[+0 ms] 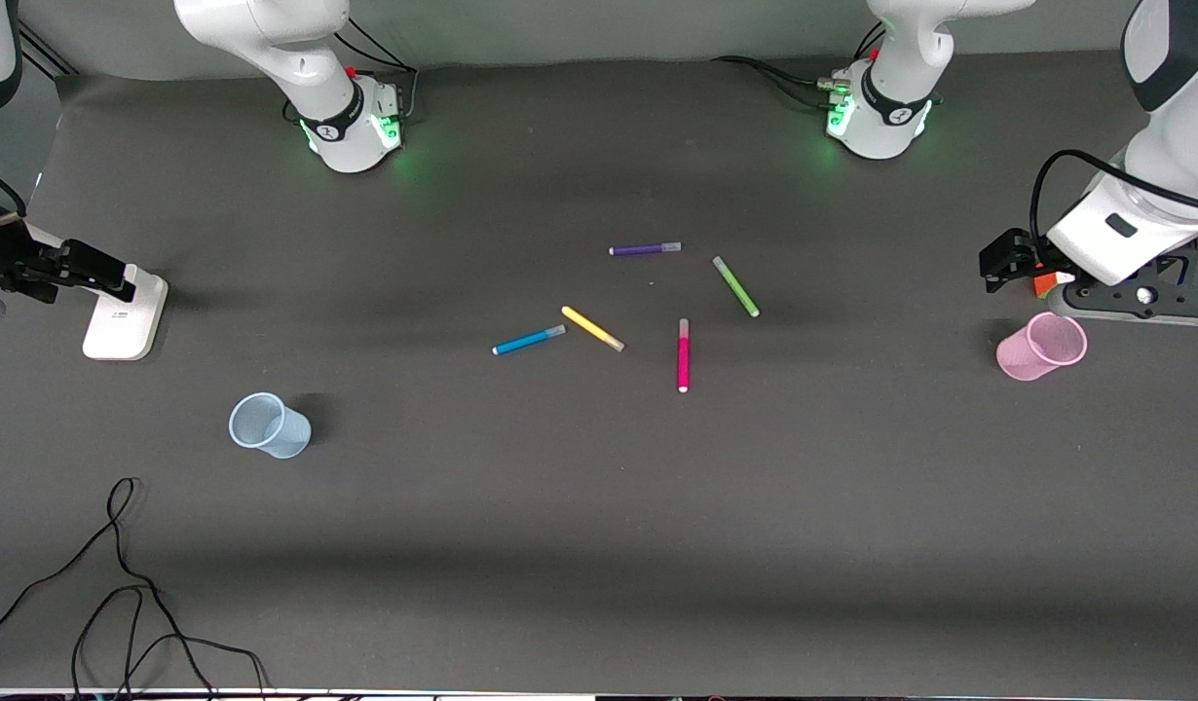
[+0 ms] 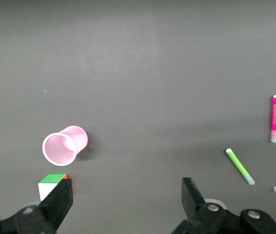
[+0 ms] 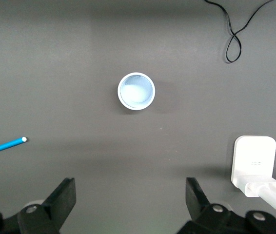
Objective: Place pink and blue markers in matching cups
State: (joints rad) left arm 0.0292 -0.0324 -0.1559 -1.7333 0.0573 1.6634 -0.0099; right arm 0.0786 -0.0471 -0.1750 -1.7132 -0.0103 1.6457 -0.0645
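Pink marker flat on the table near mid-table, long axis running toward and away from the front camera, white end nearest that camera, pale cap farthest. Blue marker flat beside the yellow marker, toward the right arm's end, long axis roughly along the table's length, slightly slanted, pale cap toward the yellow marker. Green marker and purple marker farther from the camera.

Pink cup upright at the left arm's end, beside a puzzle cube. Blue cup upright toward the right arm's end.

Left gripper raised over the table near the pink cup, facing down, jaws spread, empty. Right gripper raised near a white block, jaws spread, empty.
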